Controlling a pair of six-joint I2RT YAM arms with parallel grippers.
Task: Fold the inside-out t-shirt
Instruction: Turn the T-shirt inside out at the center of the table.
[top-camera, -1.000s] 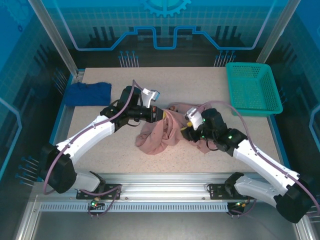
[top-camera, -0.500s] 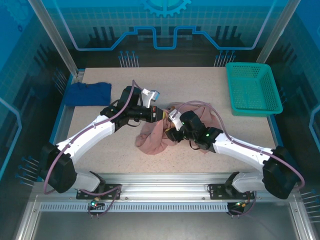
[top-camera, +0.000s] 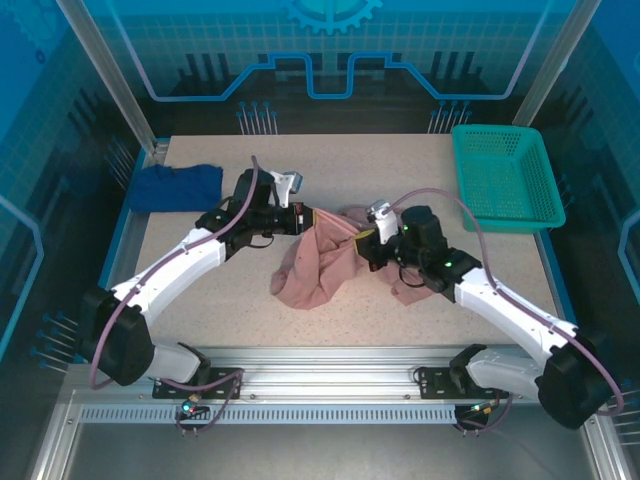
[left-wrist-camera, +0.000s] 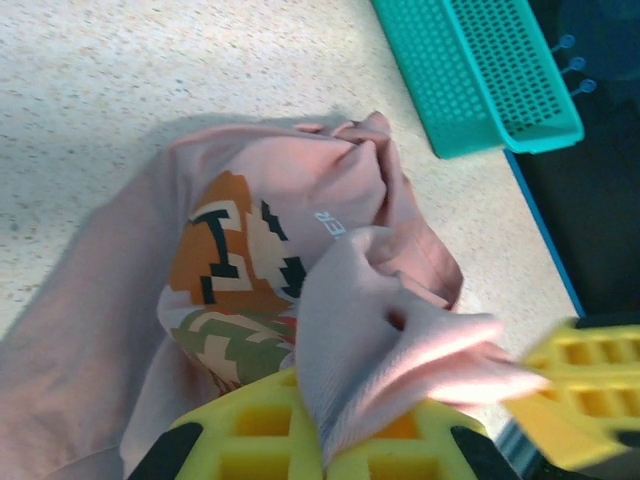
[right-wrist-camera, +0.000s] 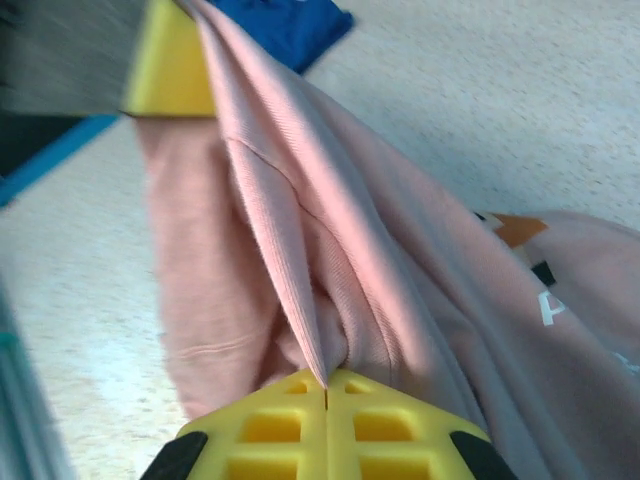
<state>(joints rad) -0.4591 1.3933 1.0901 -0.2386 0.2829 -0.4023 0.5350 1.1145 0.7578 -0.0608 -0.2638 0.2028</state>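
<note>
**Change vs. 1 s ago:** R arm swung in toward mid-table, then drew back a little. The right gripper (top-camera: 366, 243) went from part-open to clamped. The left gripper (top-camera: 304, 217) shifted slightly toward the far edge, grip unchanged.

**Location:** the inside-out t-shirt (top-camera: 315, 272) sits mid-table between the arms, bunched. Its top edge is lifted and strung between both grippers; the rest drapes onto the table (top-camera: 200, 300).

**Grip state:**
- L: jaws closed on a pinch of pink fabric.
- R: pads (right-wrist-camera: 270, 425) meet on a raised fabric ridge.

**Purpose (est.):** the two-point hold on one edge probably serves to pull the bunch apart and lay it flat before any fold. Folding proper is not begun.

**Note:** a printed graphic (left-wrist-camera: 235, 270) is exposed.

**Not involved:** the dark blue cloth (top-camera: 178, 186) at far L and the teal basket (top-camera: 505, 175) at far R, both well apart from the shirt.
</note>
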